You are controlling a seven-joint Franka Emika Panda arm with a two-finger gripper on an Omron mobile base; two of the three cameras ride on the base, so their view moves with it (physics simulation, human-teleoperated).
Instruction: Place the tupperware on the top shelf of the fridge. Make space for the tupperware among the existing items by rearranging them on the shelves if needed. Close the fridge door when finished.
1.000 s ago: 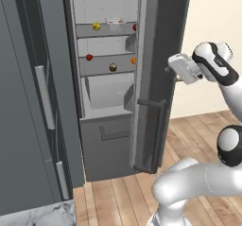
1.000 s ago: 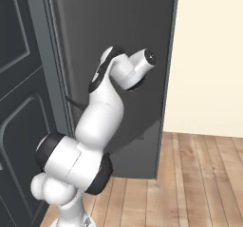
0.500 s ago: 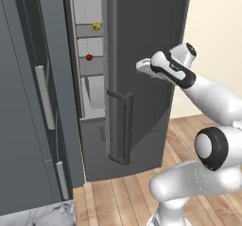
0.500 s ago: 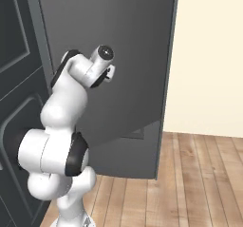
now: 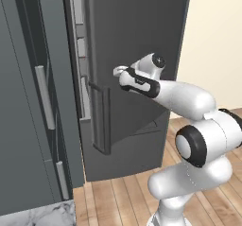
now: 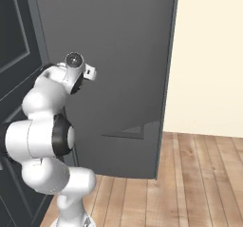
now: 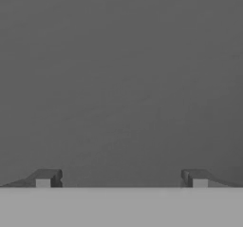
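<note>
White arm's two-finger gripper [image 7: 121, 181], jaws wide and empty, presses the tall dark-grey fridge door [image 5: 137, 45] directly ahead; it may slip off, leaving a gap.

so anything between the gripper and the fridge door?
Nothing. In the hand view the open gripper faces the bare dark door, with only empty space between its fingertips. The left base view shows it up against the door's outer face.

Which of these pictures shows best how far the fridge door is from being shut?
The left base view: the fridge door stands nearly shut, with a narrow gap at its handle side showing a strip of grey interior. The right base view shows just the door's outer face; the hand view sees that flat face close up between the open tool.
</note>
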